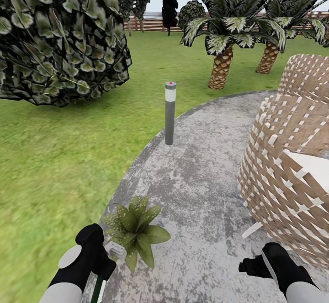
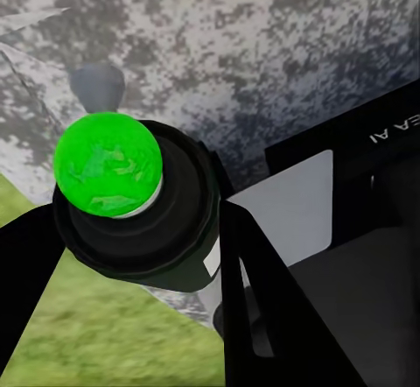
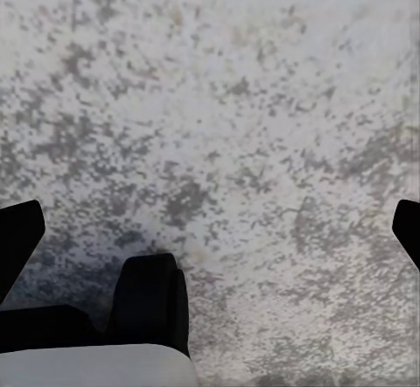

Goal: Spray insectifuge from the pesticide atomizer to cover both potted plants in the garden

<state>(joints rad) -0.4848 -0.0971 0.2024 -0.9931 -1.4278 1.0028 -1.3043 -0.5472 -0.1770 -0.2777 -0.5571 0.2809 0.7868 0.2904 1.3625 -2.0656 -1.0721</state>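
**Atomizer in the left gripper, beside one small plant at the patio edge**

Nearest to us, at the lower left of the head view, we see the left gripper [image 1: 106, 266] clenched on the pesticide atomizer [image 1: 98, 290], of which only a dark green sliver with a white strip shows before the frame's bottom edge cuts it off. In the left wrist view the bottle [image 2: 131, 199] appears end-on, a bright green dome in a black collar between the dark fingers [image 2: 26, 264], with the white label barely peeking out at its side. At the lower right of the head view the right gripper [image 1: 250, 266] hangs over the grey paved patio [image 1: 196, 175]; in the right wrist view its fingertips [image 3: 19, 234] stand wide apart at the frame's two edges, holding nothing.

Just beside the left gripper sits a potted plant [image 1: 136, 231], a low rosette at the patio's rim; no pot can be made out. At the right, a woven wicker chair [image 1: 288, 156] is cut off by the frame. Farther up, a grey bollard lamp [image 1: 170, 113] stands where paving meets lawn [image 1: 55, 156]. A large bush [image 1: 59, 33] fills the upper left. Two palms [image 1: 224, 33] rise in the upper right, and the wooden fence [image 1: 153, 23] is largely hidden behind trees.
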